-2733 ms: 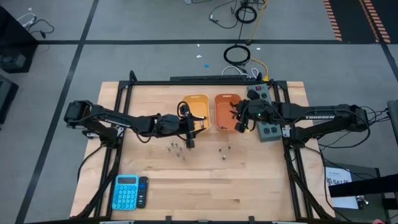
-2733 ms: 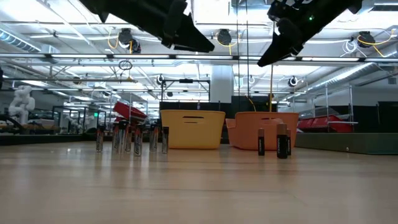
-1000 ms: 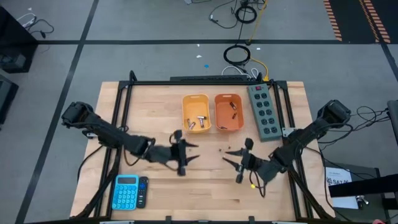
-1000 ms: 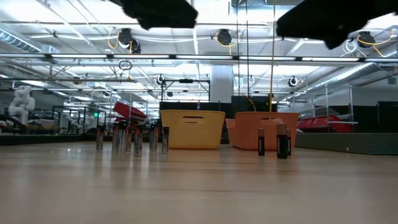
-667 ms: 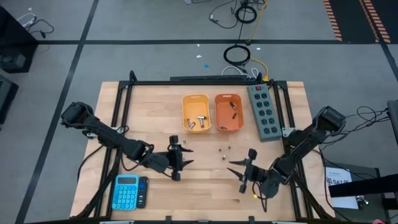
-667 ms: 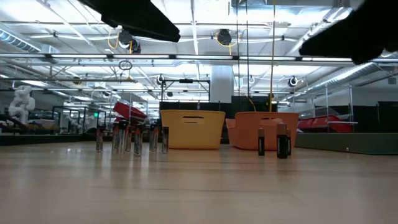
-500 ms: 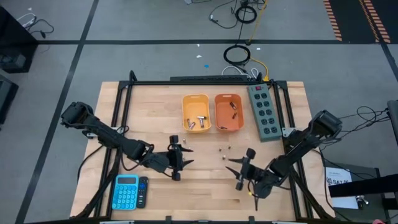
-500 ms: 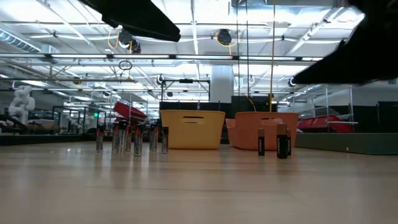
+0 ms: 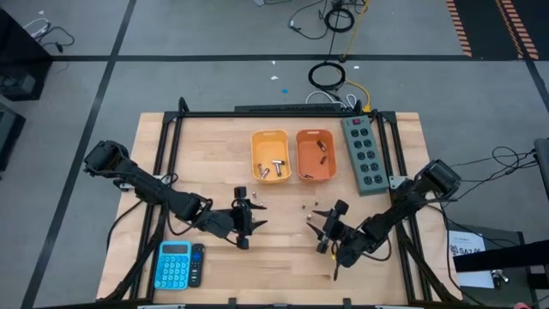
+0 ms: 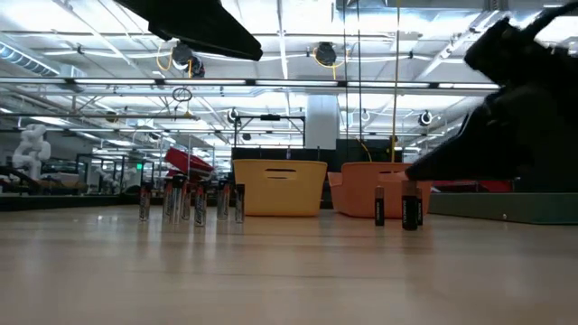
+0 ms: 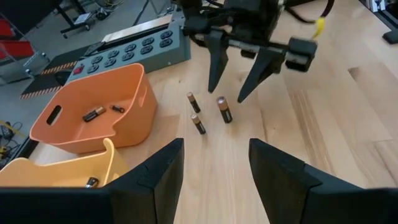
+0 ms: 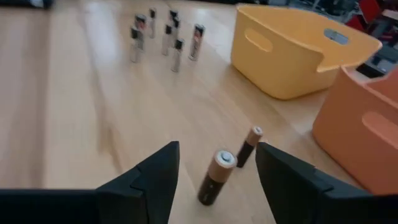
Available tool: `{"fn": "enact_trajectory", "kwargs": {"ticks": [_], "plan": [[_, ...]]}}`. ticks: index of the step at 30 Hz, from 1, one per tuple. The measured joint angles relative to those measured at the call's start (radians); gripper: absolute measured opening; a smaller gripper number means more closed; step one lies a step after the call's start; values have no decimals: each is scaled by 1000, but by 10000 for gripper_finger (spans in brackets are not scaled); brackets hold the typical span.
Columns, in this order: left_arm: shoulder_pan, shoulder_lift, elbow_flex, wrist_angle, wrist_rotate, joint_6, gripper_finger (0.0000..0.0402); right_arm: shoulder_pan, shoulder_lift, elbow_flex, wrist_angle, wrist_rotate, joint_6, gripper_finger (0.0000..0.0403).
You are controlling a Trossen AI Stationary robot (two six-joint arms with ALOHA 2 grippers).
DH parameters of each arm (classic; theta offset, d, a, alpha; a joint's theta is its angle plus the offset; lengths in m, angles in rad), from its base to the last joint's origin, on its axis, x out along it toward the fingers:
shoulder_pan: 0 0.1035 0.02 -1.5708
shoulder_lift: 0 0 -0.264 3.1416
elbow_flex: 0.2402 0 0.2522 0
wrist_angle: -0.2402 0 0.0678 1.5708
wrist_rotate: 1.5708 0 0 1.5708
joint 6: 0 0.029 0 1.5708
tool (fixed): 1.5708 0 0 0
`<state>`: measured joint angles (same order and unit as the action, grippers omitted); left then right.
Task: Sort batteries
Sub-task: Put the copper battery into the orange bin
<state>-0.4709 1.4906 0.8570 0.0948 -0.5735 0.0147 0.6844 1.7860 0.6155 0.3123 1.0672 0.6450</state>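
The batteries [image 10: 190, 200] stand upright on the table [image 9: 283, 257], long axis vertical, just in front of the yellow bin [image 9: 270, 156] and orange bin [image 9: 315, 155] (a few lie flat inside). Left gripper [image 9: 244, 221] and right gripper [image 9: 324, 227] are both spread wide, holding nothing. Since half a second ago the right one has edged closer to the pair by the orange bin.

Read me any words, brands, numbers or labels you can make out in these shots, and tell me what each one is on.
None can be read.
Batteries: band markings too blurred.
Blue calculator: keys too small.
Power strip: no legible label.
Left gripper and right gripper: no lettering to be made out.
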Motion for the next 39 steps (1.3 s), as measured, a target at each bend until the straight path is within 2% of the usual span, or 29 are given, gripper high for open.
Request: {"fn": "enact_trajectory", "kwargs": {"ticks": [9, 20, 23, 25, 28, 29, 34, 39], "plan": [[0, 0, 1, -8, 0, 0, 191, -29, 72, 0, 24, -7, 101, 199], [0, 0, 1, -8, 1, 18, 191, -110, 139, 0, 157, -160, 107, 196], [0, 0, 1, -7, 1, 18, 191, -111, 151, 1, 159, -174, 132, 168], [0, 0, 1, -7, 1, 18, 191, -111, 157, 2, 165, -177, 137, 127], [0, 0, 1, -8, 0, 6, 191, -111, 155, 2, 164, -190, 135, 44], [0, 0, 1, -10, 0, -11, 191, -111, 154, 2, 161, -190, 133, 31], [-3, 5, 1, -28, -4, -81, 191, -104, 151, 0, 173, -195, 122, 31], [12, 25, 1, -2, -32, -19, 191, -88, 135, -2, 201, -220, 72, 31]]}}
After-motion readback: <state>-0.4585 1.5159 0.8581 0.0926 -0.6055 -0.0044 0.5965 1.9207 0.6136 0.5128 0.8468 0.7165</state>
